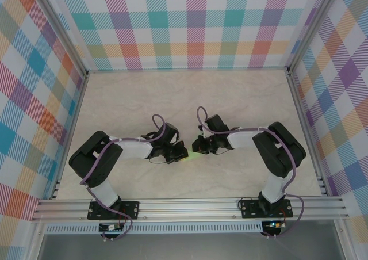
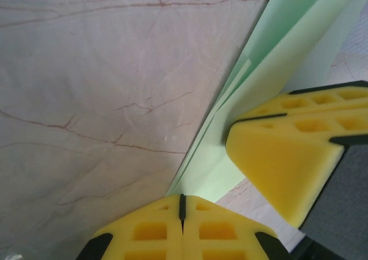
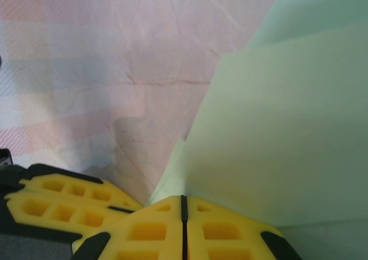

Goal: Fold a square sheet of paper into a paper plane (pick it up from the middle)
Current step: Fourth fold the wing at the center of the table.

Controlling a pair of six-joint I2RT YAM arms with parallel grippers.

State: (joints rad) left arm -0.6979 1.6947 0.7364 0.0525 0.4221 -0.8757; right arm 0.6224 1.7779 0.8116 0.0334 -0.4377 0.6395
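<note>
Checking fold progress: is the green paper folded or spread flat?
Folded. The paper shows stacked layers and crease edges in the left wrist view, overlapping flaps in the right.

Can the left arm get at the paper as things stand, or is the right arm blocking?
Looks like yes: the left hand is shut on the paper at its edge. The right hand grips the paper close beside it but doesn't block it.

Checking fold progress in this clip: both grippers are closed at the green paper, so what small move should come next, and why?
Probably hold the left gripper in place and slide the right gripper along the fold to sharpen it. The right gripper is shut on the layered paper, which stands up off the table. The left gripper is shut at its lower edge, grip unclear.
</note>
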